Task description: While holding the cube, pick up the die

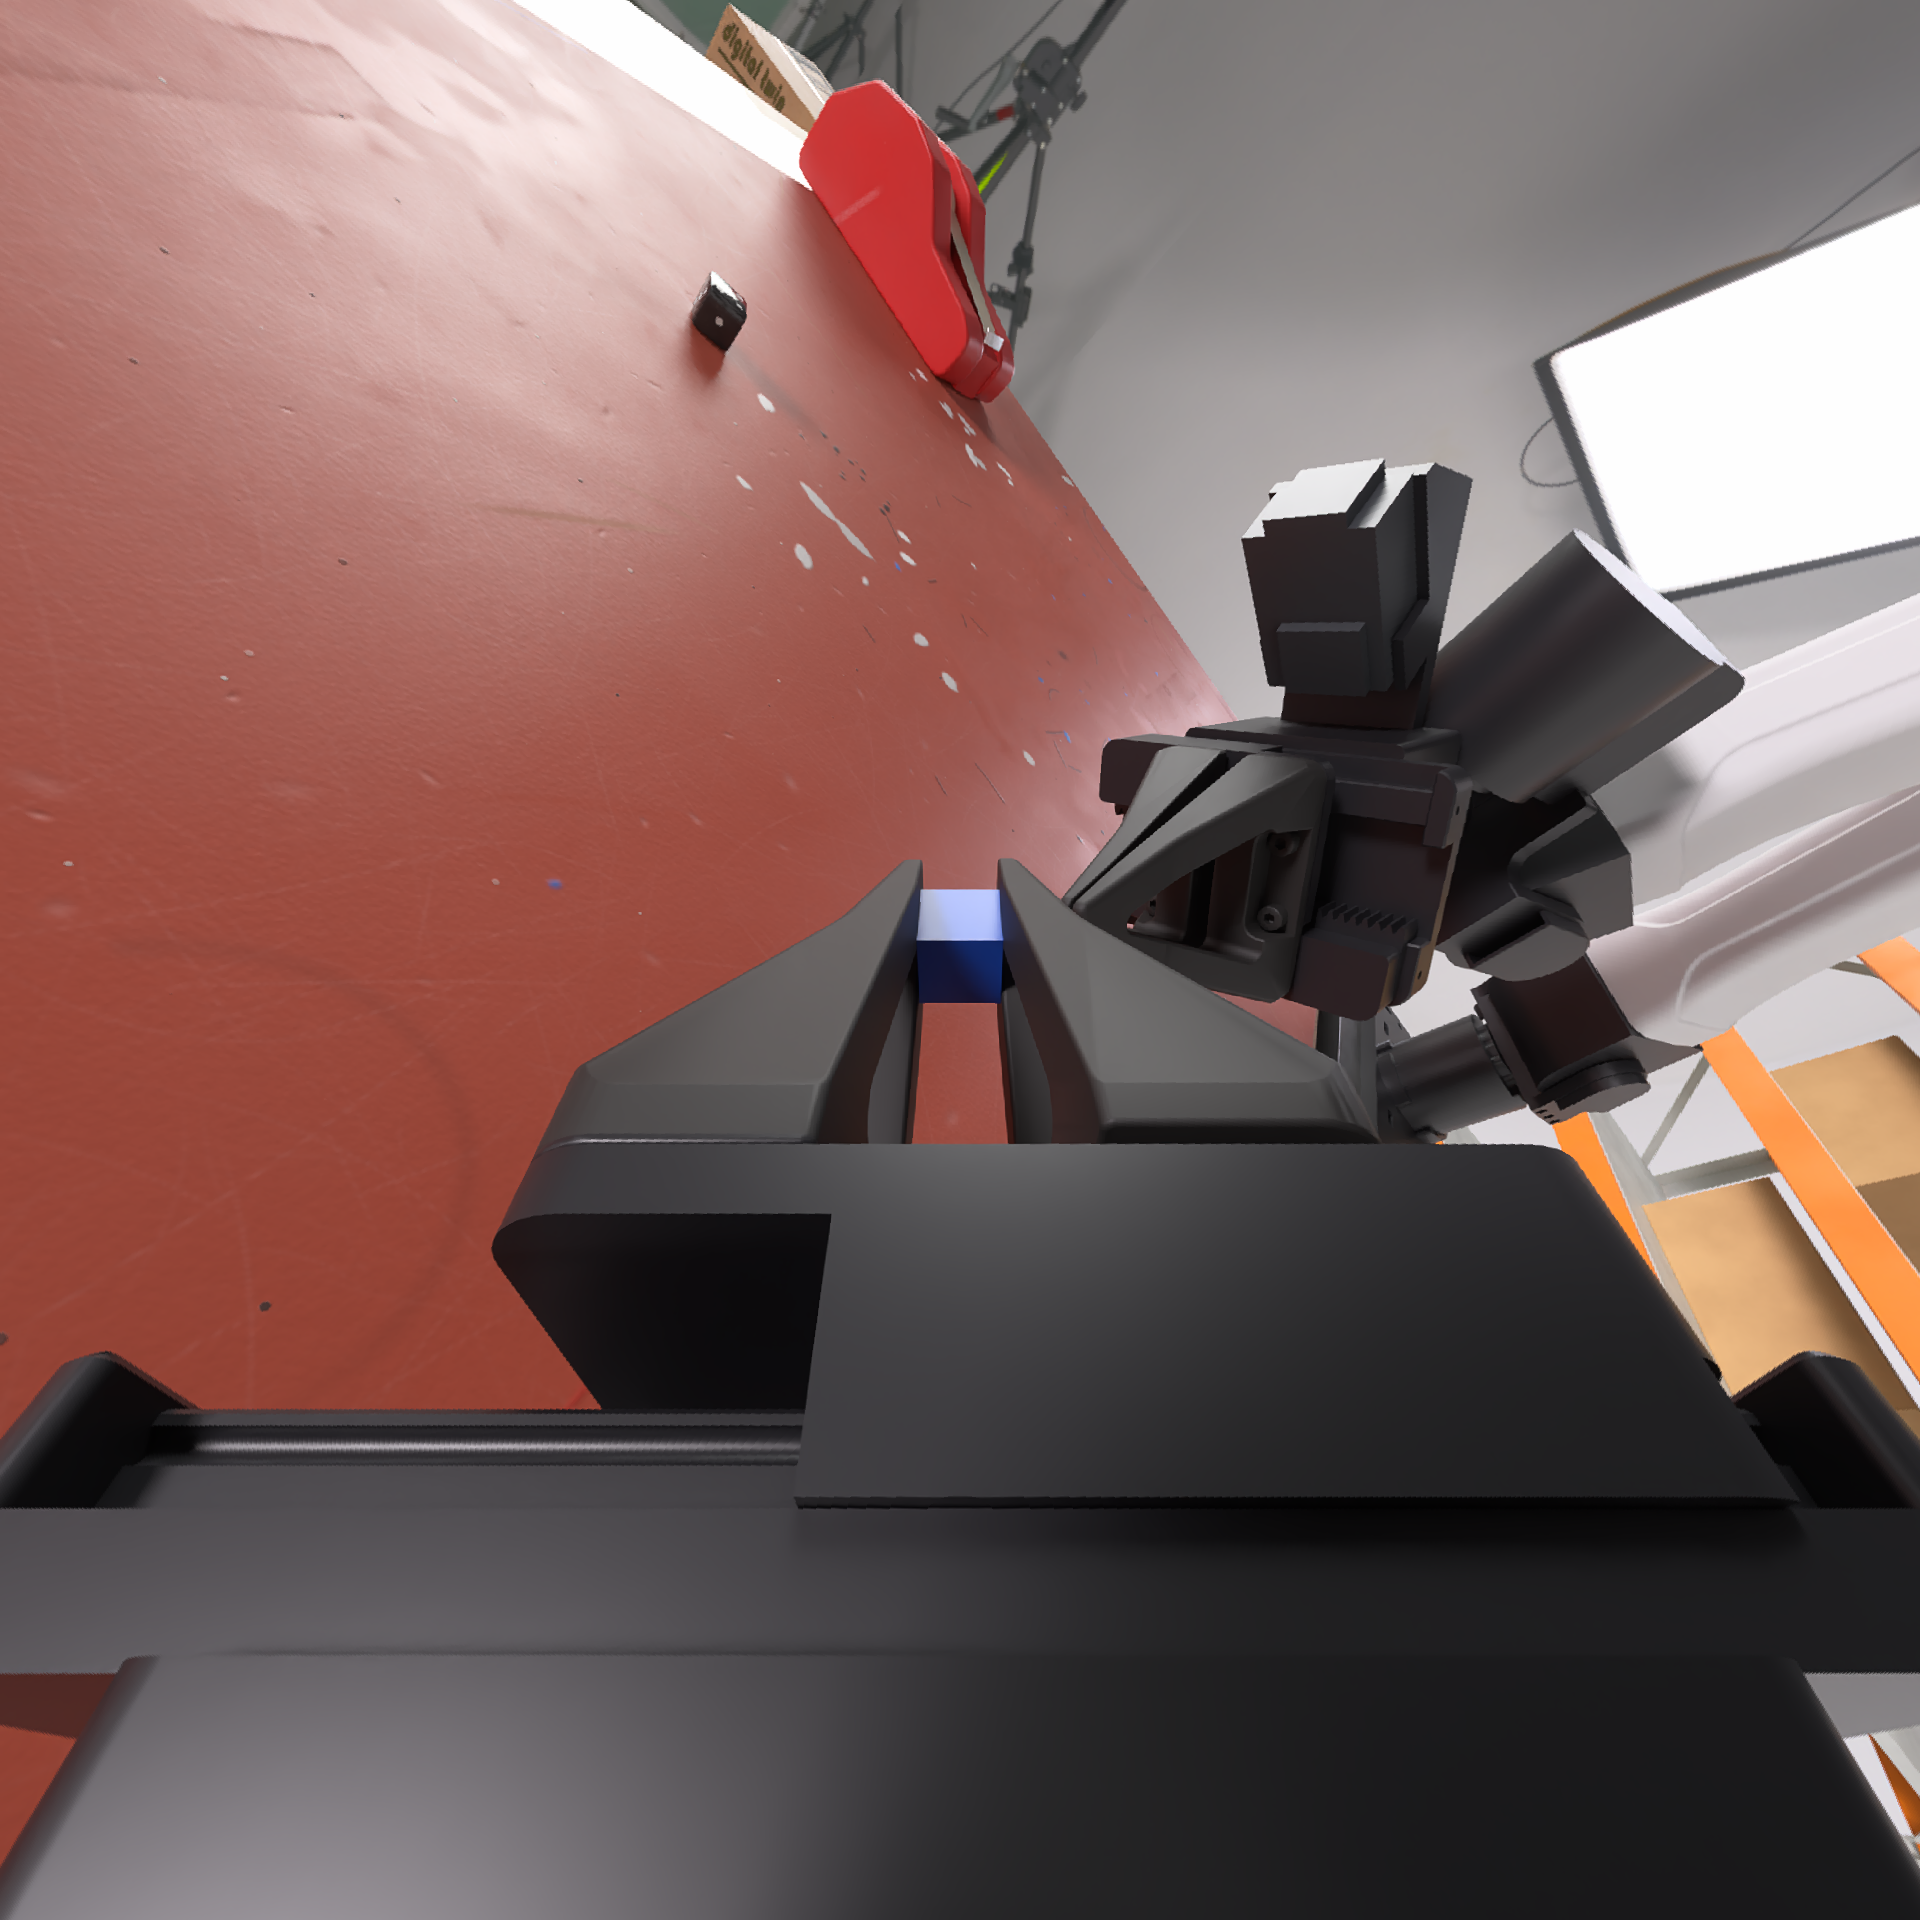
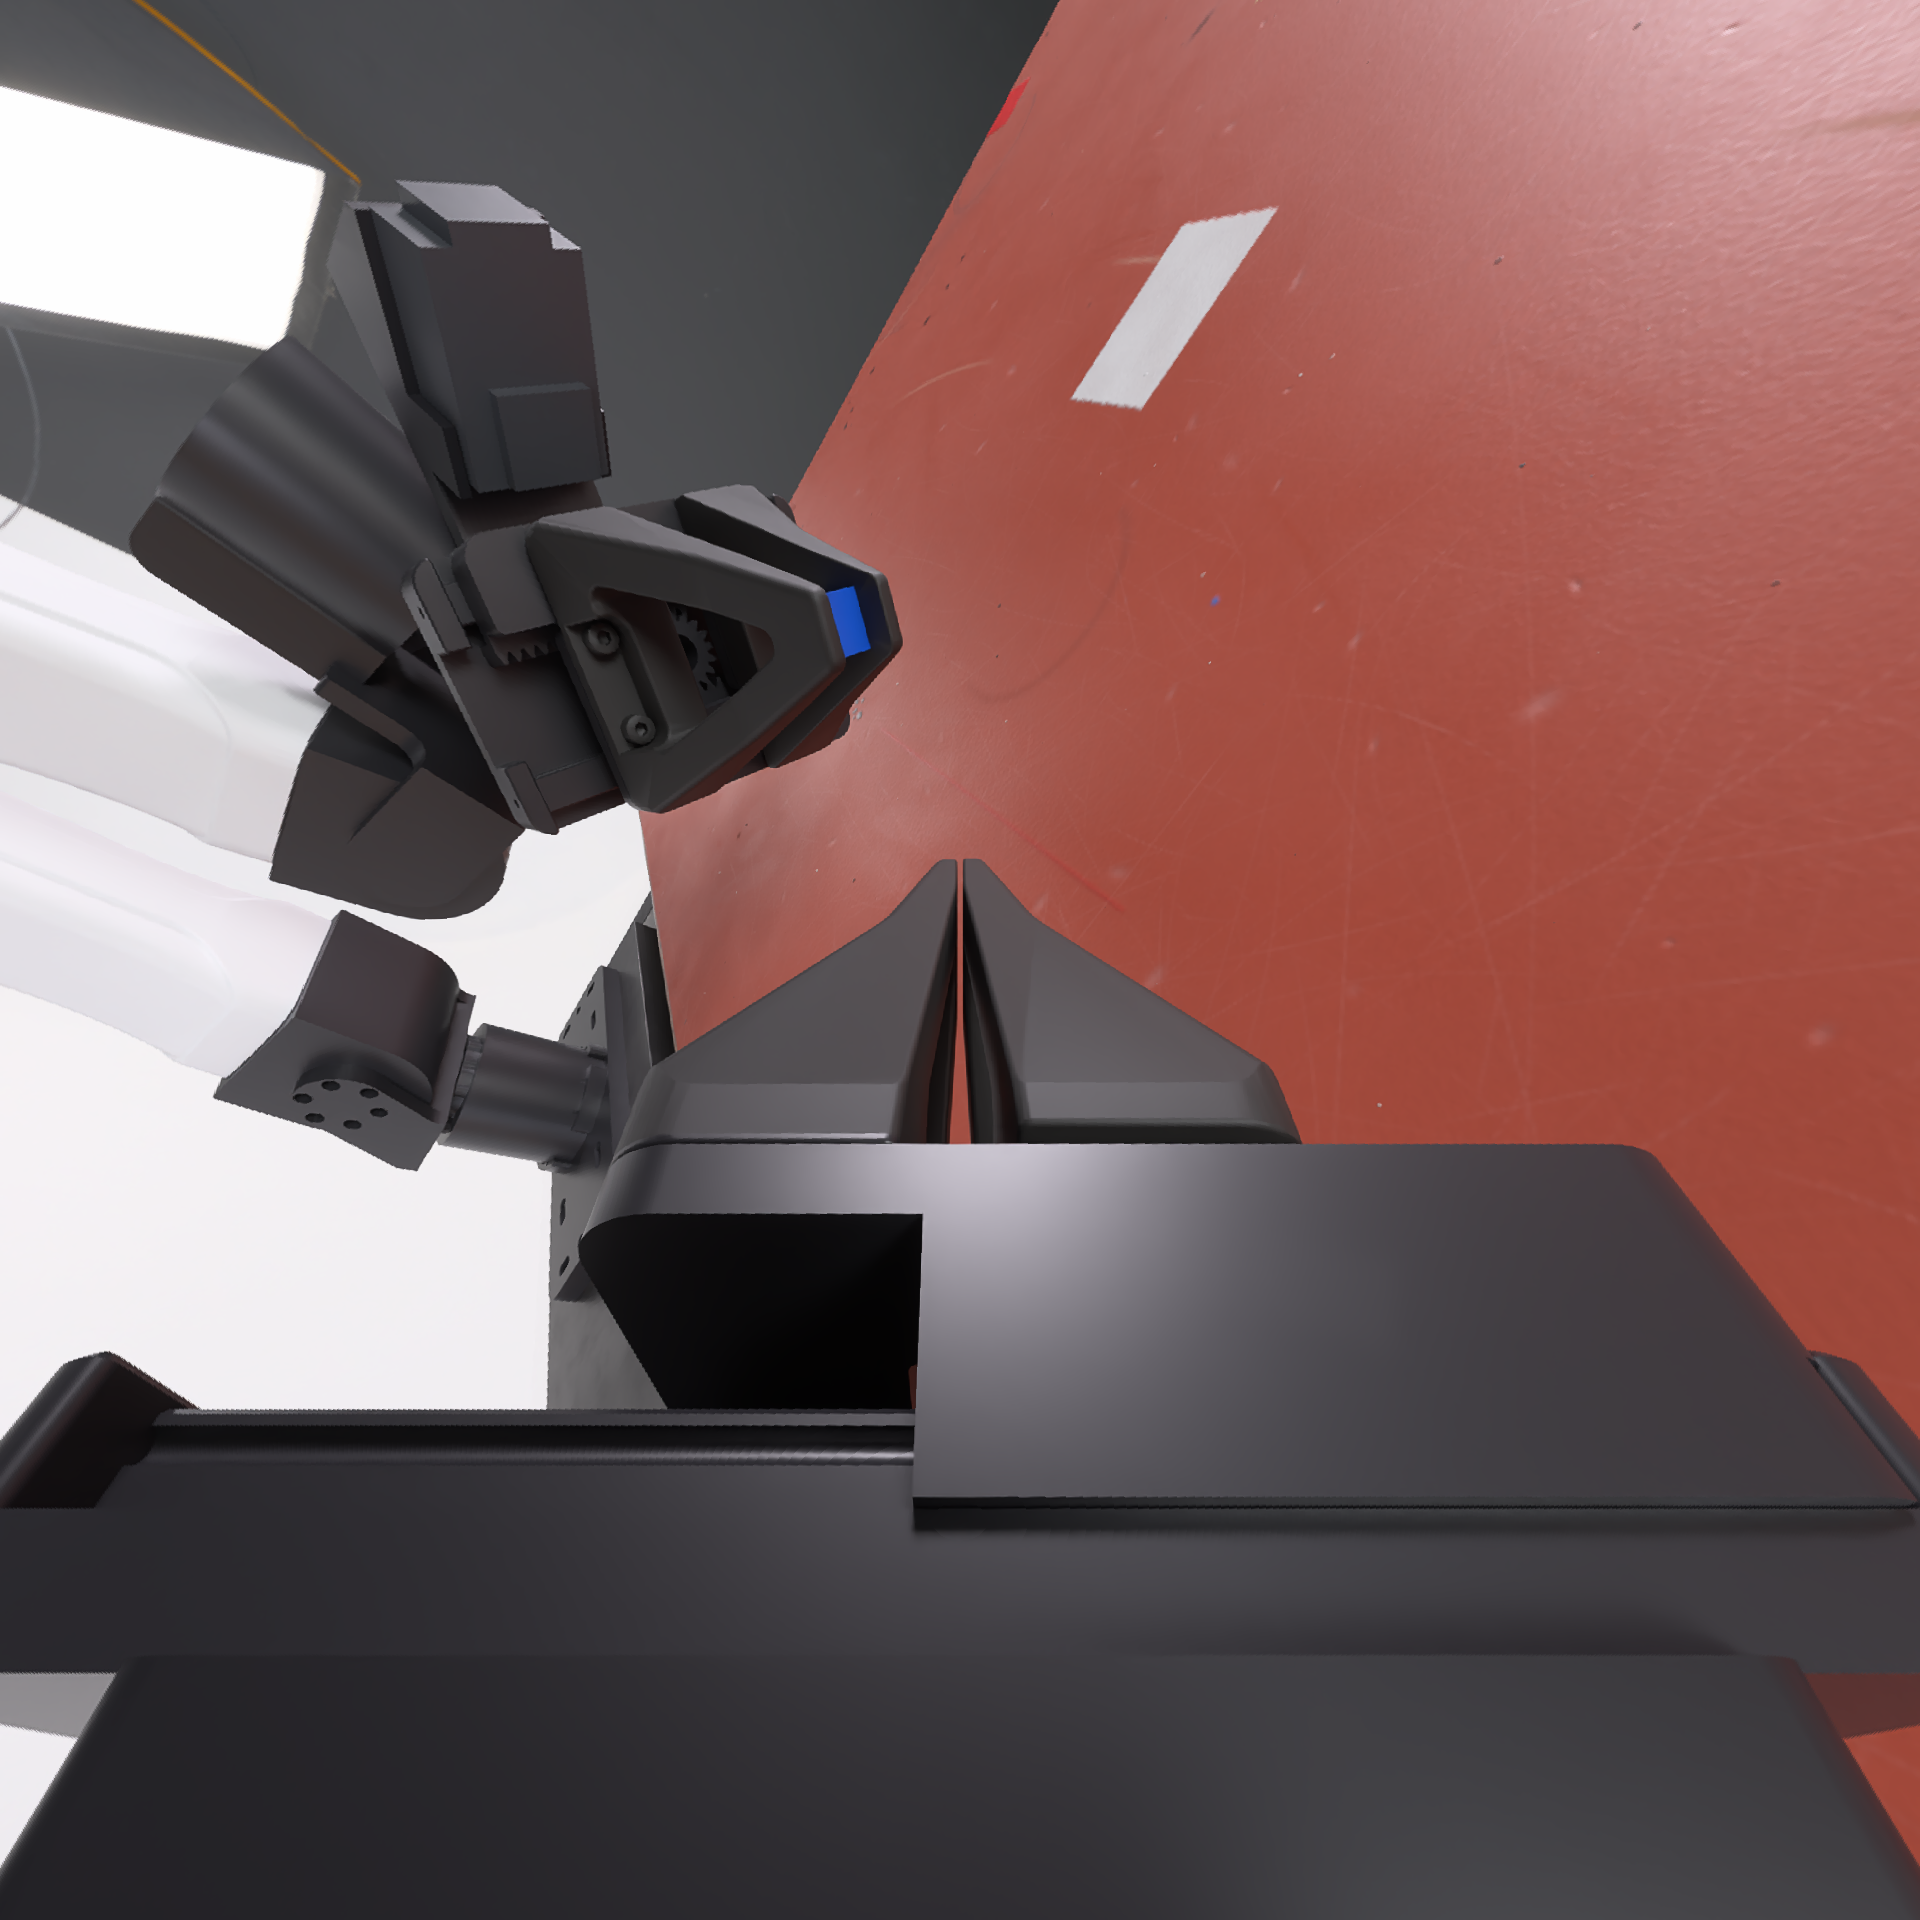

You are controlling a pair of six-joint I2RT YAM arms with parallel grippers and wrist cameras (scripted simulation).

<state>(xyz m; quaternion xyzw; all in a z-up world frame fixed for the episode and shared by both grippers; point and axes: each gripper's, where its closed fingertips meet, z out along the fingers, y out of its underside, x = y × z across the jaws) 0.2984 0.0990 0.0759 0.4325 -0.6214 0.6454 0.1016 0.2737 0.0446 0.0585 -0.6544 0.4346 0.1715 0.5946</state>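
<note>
1. Far left in the left wrist view, the red table (image 1: 364,675) fills most of the frame, scuffed and flecked with pale paint; nothing lies on this stretch.
2. Farther along sits the die (image 1: 718,309), small and black with a white pip showing; it rests on the table well ahead of both grippers, near the far edge; no finger is near it.
3. Just beyond the die lies a red tool (image 1: 909,234) at the table's edge, close to the die but apart from it; a cardboard box (image 1: 753,68) shows behind it.
4. In the middle, the left gripper (image 1: 961,935) is closed on the blue cube (image 1: 959,956), one finger flat against each side; the cube sits at the fingertips, clear of the table as far as I can judge.
5. To the right, the right gripper (image 1: 1091,899) hangs just beside the left one; in its own view its fingers (image 2: 914,997) are pressed together with only a sliver between them, and it holds nothing; a white patch (image 2: 1174,307) marks the table ahead.
6. Step in hand, as I judge it: the cube is secured and the die not yet approached; the next move calls for the right gripper to open, travel to the die and straddle it, avoiding the red tool, while the left keeps its grip.
</note>
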